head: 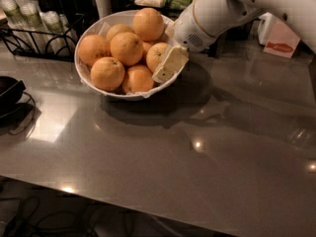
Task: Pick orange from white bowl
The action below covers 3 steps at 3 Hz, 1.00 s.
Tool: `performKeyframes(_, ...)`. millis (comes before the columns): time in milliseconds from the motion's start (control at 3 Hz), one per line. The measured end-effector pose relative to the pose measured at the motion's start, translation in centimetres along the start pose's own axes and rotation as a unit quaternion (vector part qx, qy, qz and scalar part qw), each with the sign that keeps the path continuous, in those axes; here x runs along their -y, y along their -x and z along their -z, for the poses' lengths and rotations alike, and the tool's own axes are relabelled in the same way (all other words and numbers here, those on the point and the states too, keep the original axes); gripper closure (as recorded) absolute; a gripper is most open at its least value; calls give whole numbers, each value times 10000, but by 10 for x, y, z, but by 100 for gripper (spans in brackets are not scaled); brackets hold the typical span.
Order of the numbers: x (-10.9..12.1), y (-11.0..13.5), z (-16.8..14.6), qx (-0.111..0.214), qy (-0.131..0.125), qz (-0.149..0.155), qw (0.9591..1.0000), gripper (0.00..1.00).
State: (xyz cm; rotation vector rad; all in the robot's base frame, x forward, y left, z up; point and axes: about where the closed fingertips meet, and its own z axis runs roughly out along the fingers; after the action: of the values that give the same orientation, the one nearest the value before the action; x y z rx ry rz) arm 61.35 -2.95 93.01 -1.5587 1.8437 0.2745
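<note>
Orange beside tool in white bowl

No word, number or brand can be read anywhere. The nearest thing to print is a red mark on the white box standing at the far right of the bench; its letters cannot be made out. The pale cups in the black wire rack at the far left show greenish bands, equally unreadable. The tool, plain cream, sits at the right rim of the white bowl, against an orange.
</note>
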Motion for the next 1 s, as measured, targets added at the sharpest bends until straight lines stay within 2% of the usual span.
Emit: performKeyframes(1000,5,-12,-28,-222,77,-118,9997,23)
